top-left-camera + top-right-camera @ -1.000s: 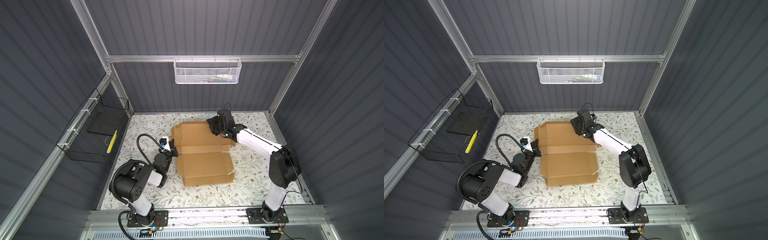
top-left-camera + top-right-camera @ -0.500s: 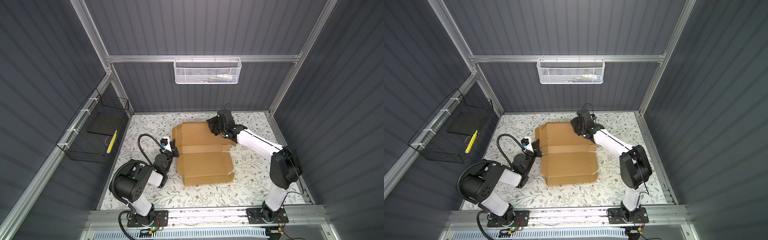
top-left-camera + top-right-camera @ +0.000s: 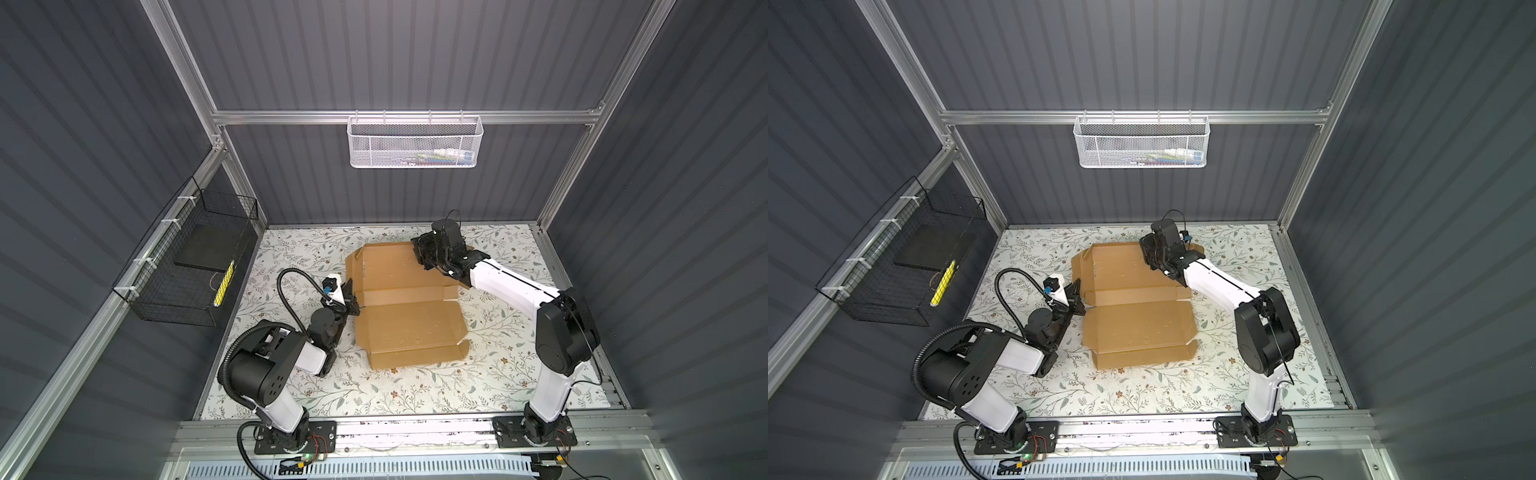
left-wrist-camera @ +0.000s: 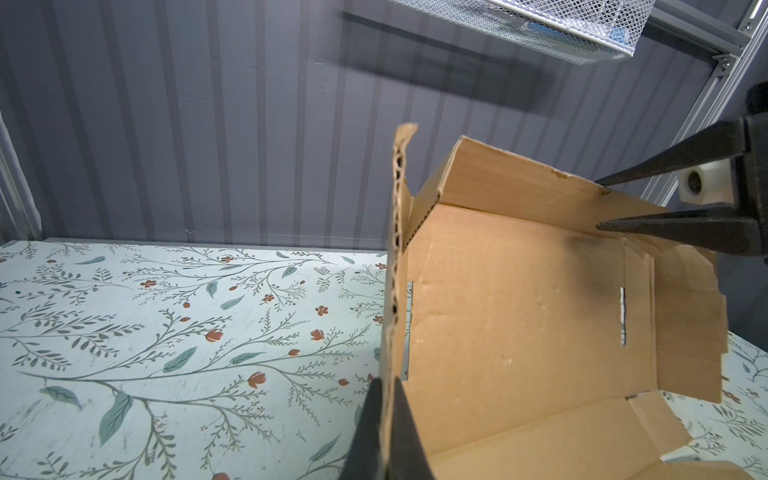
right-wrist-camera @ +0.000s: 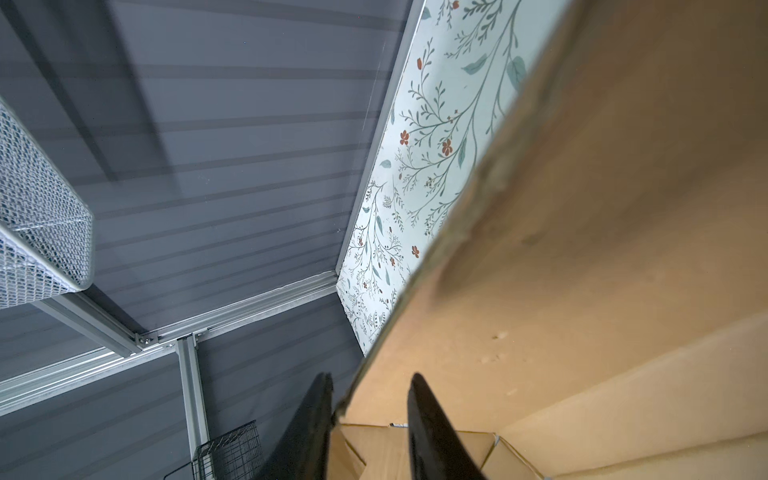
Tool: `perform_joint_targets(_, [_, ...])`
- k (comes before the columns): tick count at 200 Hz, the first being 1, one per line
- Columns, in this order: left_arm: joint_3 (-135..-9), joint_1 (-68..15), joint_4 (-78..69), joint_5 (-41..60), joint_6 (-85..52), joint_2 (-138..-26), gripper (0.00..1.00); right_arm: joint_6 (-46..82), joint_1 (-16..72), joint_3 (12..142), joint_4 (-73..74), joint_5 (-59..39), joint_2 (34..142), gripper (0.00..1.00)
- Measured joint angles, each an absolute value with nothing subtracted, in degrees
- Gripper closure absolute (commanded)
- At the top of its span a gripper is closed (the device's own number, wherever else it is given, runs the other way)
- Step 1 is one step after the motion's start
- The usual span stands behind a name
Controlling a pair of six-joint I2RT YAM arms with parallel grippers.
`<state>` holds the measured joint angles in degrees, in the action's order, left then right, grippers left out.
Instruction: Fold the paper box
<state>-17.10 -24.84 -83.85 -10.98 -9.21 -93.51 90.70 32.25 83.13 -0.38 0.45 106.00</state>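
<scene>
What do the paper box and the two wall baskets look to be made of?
The paper box is matte brown corrugated cardboard; the fluted core shows along its cut edge. The white basket is fine mesh, probably painted or coated metal. The black basket is a thin wire grid, likely metal too, finish unclear.

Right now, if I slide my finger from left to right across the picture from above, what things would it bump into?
black wire basket → left gripper, pinching the box's left edge → paper box → right arm's black elbow
</scene>
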Motion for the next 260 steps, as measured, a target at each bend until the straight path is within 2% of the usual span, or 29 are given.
perform_joint_targets(164, [-17.3,-27.5,-83.8,-10.2,-10.1,-90.5,1.0,100.8,32.9,79.8,6.3,3.0,107.3,0.69])
perform_joint_targets(260, [-16.3,-27.5,-83.7,-9.9,-10.3,-90.3,1.0,101.5,32.9,79.7,9.6,2.8,108.7,0.82])
